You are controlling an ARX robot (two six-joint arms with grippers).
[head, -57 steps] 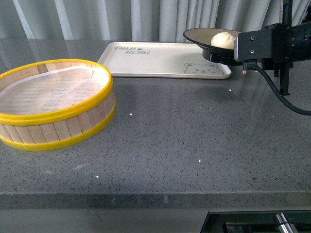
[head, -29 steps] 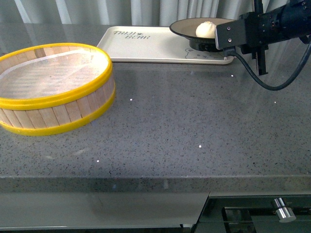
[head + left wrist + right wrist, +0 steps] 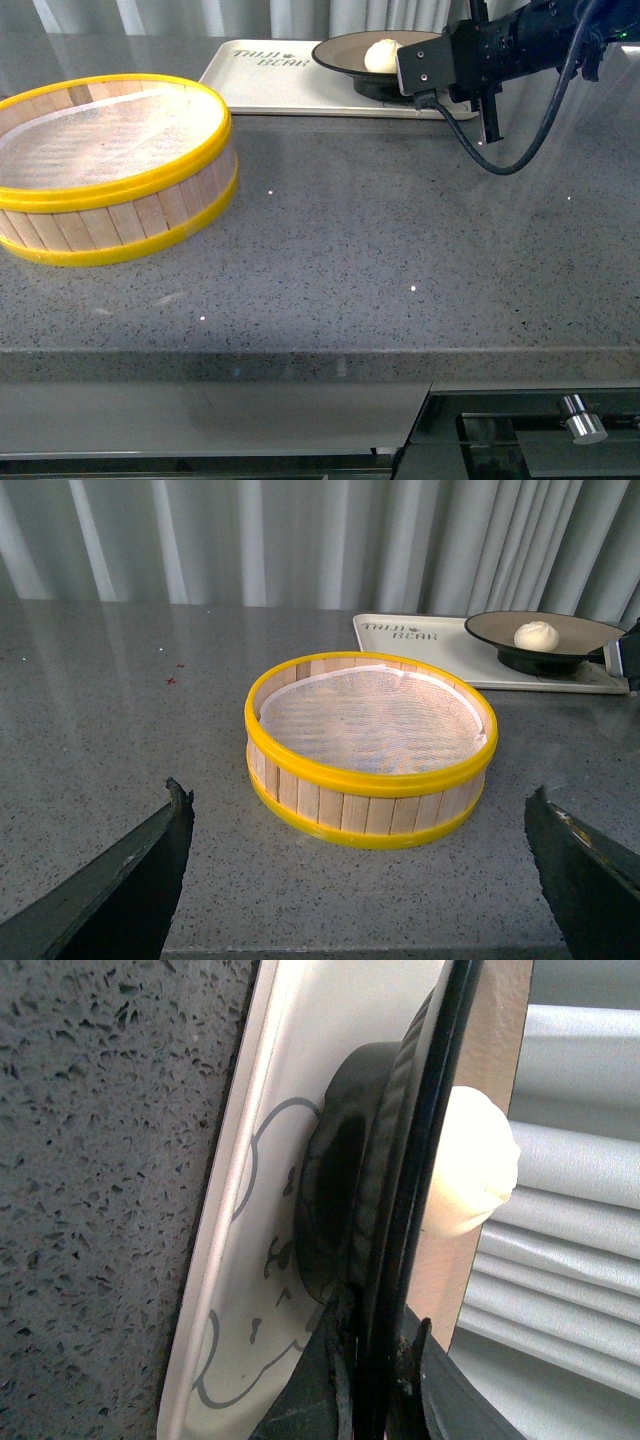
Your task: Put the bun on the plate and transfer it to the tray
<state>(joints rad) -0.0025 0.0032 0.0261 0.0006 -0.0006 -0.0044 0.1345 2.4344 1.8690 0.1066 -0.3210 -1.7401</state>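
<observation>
The white pleated bun [image 3: 380,55] sits in the tan plate [image 3: 335,50] with the black rim. My right gripper [image 3: 375,1360] is shut on the plate's rim [image 3: 425,1150], and the right arm [image 3: 470,55] hides that grip in the front view. The plate's dark foot [image 3: 335,1200] is over the bear drawing at the right end of the cream tray [image 3: 265,75]; I cannot tell whether it touches. The bun [image 3: 475,1160] also shows in the right wrist view. My left gripper [image 3: 358,800] is open and empty, in front of the steamer basket, far from the plate [image 3: 490,630].
A yellow-rimmed wooden steamer basket [image 3: 110,165] with a white liner stands at the left of the grey stone counter [image 3: 400,250]. A black cable [image 3: 520,150] hangs from the right arm. Grey curtains hang behind the tray. The counter's front edge runs across the foreground.
My right gripper has carried the plate with the bun leftward and down over the right end of the tray. The basket and tray have kept their places on the counter.
</observation>
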